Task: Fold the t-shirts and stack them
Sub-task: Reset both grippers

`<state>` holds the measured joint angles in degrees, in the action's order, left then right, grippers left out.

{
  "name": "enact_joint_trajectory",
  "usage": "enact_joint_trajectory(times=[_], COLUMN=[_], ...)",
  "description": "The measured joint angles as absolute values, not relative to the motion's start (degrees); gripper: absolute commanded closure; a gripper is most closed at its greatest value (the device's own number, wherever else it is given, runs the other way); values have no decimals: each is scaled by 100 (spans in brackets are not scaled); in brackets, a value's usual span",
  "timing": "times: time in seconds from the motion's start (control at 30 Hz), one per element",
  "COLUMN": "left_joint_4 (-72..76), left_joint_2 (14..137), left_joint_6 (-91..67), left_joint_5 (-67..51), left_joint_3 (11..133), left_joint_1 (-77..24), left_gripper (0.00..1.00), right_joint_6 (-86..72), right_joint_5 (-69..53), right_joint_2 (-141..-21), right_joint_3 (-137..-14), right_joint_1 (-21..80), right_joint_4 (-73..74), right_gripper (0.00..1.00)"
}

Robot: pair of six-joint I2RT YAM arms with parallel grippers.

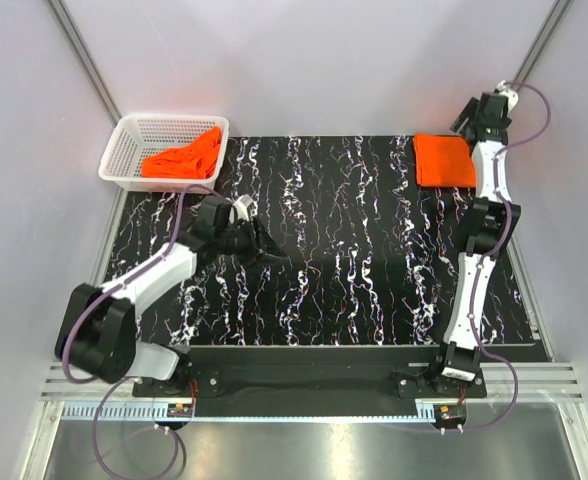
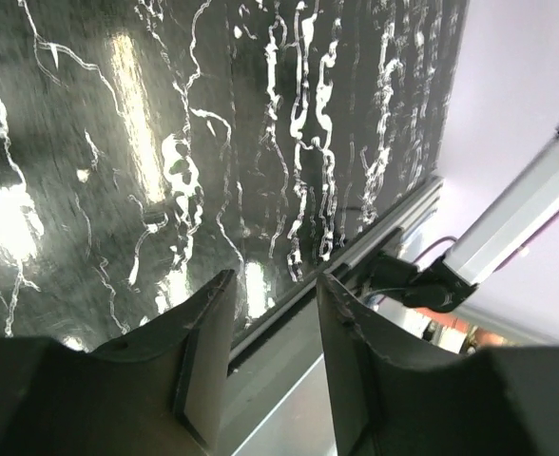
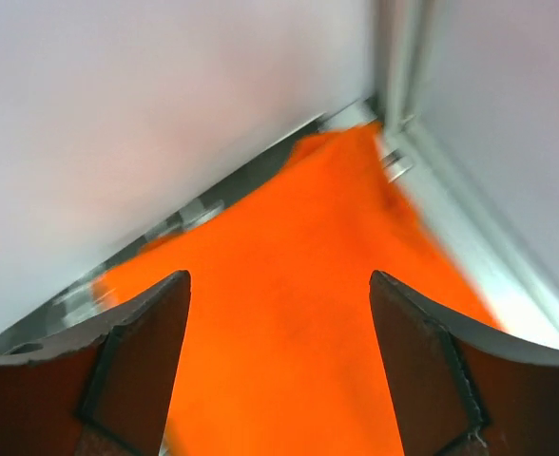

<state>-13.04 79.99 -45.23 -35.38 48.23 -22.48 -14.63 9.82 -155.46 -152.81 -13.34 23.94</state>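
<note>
- Wondering how you'd have grabbed the next one. The crumpled shirt was lying in a heap in the basket at the far left corner. The folded shirt sat flat at the far right corner of the table.

- Yeah, and neither arm had anything. The right gripper hung right over the folded shirt with its jaws spread wide and nothing between them, orange cloth filling its wrist view. The left gripper was out over bare table, well apart from the basket, jaws partway apart and empty too.

- So the heap looked like the left arm's job?

- I'd guess so, it was the nearer one. That fabric looked thin and floppy with basically no weight, so it wouldn't have held any shape when lifted, it'd just drape and drag. I'd have pinched a raised ridge near the middle of the heap, not the bit slumped against the rim, since the mesh could snag a finger. One pinch would probably have brought up a bunched lump. It'd then need spreading on the table with both arms, taken at the shoulders or hem corners. Couldn't tell from above where the collar or sleeves were in that pile. Not slippery, not fragile, just annoying.
</note>
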Motion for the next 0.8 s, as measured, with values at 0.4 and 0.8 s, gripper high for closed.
enact_joint_trajectory(times=[0.4, 0.8], left_joint_4=[-589, 82], left_joint_2=[5990, 3216], left_joint_6=[-6055, -7255], left_joint_5=[-3470, -3175], left_joint_3=[2904, 976], left_joint_1=[-2244, -2235], left_gripper=[35, 27], right_joint_6=[-2587, -3677], right_joint_5=[-694, -1887], right_joint_2=[-10962, -7417], right_joint_3=[-10558, -4456], right_joint_1=[696, 1295], right_joint_4=[3400, 3144], right_gripper=[0, 0])
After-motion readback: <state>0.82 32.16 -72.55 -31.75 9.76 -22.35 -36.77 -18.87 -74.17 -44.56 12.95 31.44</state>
